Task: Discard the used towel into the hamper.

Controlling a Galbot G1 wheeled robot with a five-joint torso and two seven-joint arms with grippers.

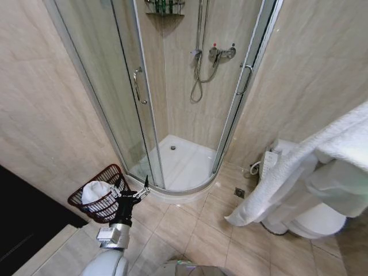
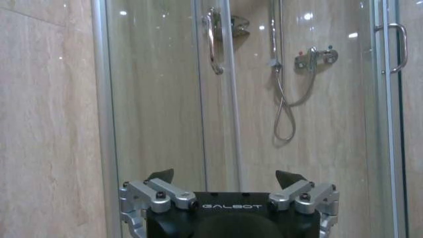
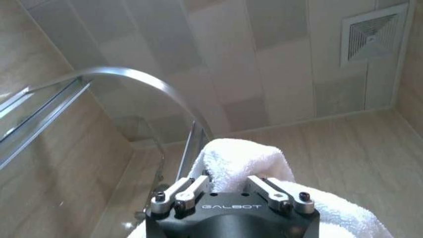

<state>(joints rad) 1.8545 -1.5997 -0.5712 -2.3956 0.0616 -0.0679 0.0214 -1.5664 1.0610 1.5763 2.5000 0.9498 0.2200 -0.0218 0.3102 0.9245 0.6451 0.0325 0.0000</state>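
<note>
The right tool [image 3: 231,191], clamped on a white towel [image 1: 299,167] at right of frame, sits well apart from the hamper [image 1: 95,210] at lower left, beside the wide-open left tool [image 1: 131,192].

The white towel [image 1: 299,167] hangs draped at the right, while the reddish-brown open-weave hamper [image 1: 109,207] sits tilted on the floor.

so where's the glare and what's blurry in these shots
Left wrist view: bright ceiling-light spots glint on the shower glass, and the picture is soft. Head view: the towel looms large and blurred at the right edge. Right wrist view: bright glints on the metal shower rail.
</note>
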